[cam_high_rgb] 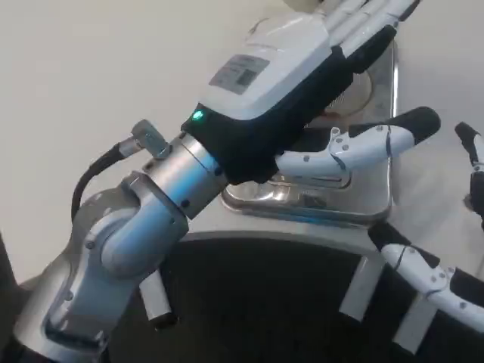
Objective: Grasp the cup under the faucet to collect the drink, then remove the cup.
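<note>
The left hand (302, 68) fills the upper middle of the head view, reaching away from the camera over a shiny metal tray (333, 198) that sits on the white table (91, 83). Its white back faces up, with a grey label and a small green light near the wrist, and its silver forearm (128, 234) runs down to the lower left corner. The fingers (363, 26) stretch forward past the top edge, lying close together, while the thumb (363, 144) juts out to the right above the tray, apart from them; nothing can be seen between thumb and fingers, and the hand is wide open, so it holds nothing. The cup cannot be made out: the hand covers the spot above the tray where it might stand, and only a pale rounded bit at the top edge peeks past the fingers. At the right edge, parts of the right hand (454, 280) show, with white and black fingers spread apart low and beside the tray, touching nothing visible.
</note>
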`<state>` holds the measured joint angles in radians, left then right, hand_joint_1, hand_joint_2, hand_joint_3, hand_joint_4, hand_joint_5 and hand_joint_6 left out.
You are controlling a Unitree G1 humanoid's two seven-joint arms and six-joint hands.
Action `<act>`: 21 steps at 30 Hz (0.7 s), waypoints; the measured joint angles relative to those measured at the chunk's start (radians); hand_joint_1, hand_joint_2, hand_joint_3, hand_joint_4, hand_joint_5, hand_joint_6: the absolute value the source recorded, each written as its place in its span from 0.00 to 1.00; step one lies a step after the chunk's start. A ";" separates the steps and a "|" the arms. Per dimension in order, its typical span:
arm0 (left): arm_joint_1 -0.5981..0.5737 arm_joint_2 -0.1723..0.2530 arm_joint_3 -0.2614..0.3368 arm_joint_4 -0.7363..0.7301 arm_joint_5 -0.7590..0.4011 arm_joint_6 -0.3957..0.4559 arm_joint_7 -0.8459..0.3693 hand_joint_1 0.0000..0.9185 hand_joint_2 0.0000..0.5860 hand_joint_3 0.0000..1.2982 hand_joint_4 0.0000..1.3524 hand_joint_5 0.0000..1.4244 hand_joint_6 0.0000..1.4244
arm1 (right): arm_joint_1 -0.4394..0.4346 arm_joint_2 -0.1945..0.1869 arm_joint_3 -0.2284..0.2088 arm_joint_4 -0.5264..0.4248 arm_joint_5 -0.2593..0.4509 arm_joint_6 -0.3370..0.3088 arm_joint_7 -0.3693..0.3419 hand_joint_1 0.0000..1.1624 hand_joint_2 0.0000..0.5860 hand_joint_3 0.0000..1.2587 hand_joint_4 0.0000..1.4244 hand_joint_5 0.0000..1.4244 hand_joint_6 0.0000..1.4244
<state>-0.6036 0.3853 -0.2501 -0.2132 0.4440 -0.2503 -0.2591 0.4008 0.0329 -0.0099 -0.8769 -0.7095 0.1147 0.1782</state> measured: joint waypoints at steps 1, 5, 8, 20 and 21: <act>0.000 0.000 0.000 0.002 0.000 -0.002 0.001 0.00 0.47 0.00 0.00 0.00 0.00 | -0.008 0.001 0.000 0.002 0.003 0.009 0.000 0.92 0.49 0.00 0.00 0.00 0.14; 0.000 0.000 0.002 0.014 -0.001 -0.018 0.004 0.00 0.47 0.00 0.00 0.00 0.00 | -0.053 0.011 -0.002 0.011 0.019 0.062 -0.004 1.00 0.50 0.00 0.00 0.00 0.15; -0.002 0.000 0.003 0.024 -0.002 -0.029 0.004 0.00 0.46 0.00 0.00 0.00 0.00 | -0.083 0.013 0.000 0.016 0.019 0.077 -0.026 1.00 0.50 0.00 0.00 0.00 0.15; -0.017 0.000 0.003 0.049 0.000 -0.045 0.008 0.00 0.46 0.00 0.00 0.00 0.00 | -0.131 0.002 0.038 0.138 0.009 0.080 -0.131 1.00 0.47 0.00 0.00 0.00 0.18; -0.017 0.000 0.003 0.050 0.000 -0.045 0.010 0.00 0.46 0.00 0.00 0.00 0.00 | -0.146 0.002 0.043 0.154 0.002 0.080 -0.149 1.00 0.47 0.00 0.00 0.00 0.18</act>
<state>-0.6207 0.3850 -0.2469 -0.1635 0.4442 -0.2952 -0.2494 0.2544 0.0353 0.0328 -0.7227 -0.7076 0.1945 0.0287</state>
